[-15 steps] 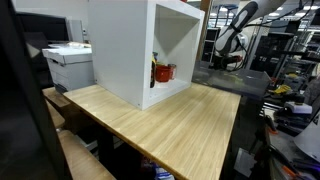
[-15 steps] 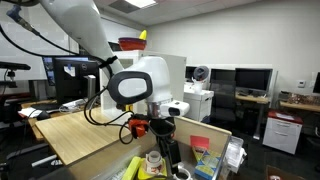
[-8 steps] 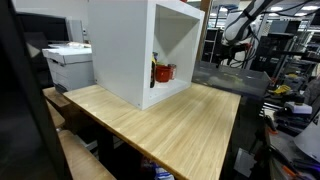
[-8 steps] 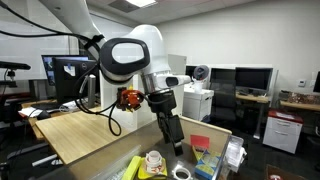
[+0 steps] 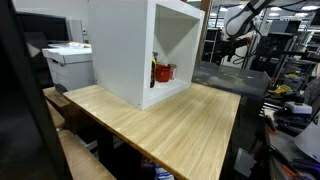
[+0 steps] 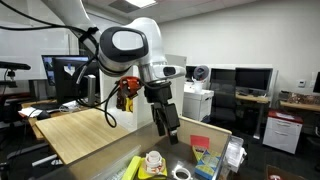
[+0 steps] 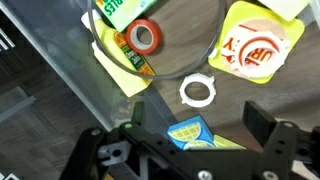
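Note:
My gripper (image 7: 205, 125) is open and empty, hanging above a dark bin of small items. In the wrist view, a white ring (image 7: 197, 91) lies just ahead of the fingers, and a blue packet (image 7: 190, 132) lies between them, below. A red tape roll (image 7: 146, 35) and a yellow packet with a red logo (image 7: 258, 45) lie farther off. In an exterior view the gripper (image 6: 168, 120) points down over the bin (image 6: 215, 135), well above a tape roll (image 6: 153, 160). In an exterior view the arm (image 5: 240, 20) shows at the top right.
A white open-fronted box (image 5: 140, 50) stands on a wooden table (image 5: 170, 120) with a red object (image 5: 163, 72) inside. A lidded storage box (image 5: 68, 62) sits behind it. Desks with monitors (image 6: 250, 80) fill the room behind.
The arm has risen and swung; the gripper now hangs higher above the bin than a second ago. The items in the bin have not moved.

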Tool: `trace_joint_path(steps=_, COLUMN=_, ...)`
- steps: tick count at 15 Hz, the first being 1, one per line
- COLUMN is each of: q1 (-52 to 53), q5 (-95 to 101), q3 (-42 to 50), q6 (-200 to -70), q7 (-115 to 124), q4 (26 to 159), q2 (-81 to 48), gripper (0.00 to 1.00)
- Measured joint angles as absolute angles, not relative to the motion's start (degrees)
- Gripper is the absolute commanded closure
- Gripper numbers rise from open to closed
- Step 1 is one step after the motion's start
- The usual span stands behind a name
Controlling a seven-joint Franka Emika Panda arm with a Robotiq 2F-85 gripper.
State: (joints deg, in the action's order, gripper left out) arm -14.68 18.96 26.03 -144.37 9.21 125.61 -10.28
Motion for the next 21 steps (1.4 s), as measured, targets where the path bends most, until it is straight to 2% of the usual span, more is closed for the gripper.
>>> trace_joint_path(steps=4, q1=-14.7, q5=19.9, q3=25.1, q6=-136.9, q7=9.2, q4=125.6, q2=-7.0, gripper=0.0)
trace_joint_path(steps=13, q1=-14.9, q5=20.8, q3=23.9, q6=-136.2, q7=10.4, q4=125.6, q2=-5.9, gripper=0.0)
trace_joint_path(steps=21, q1=-16.3, q5=28.6, q3=22.9, q6=-134.7, q7=13.7, q4=131.6, q2=8.0, gripper=0.0)
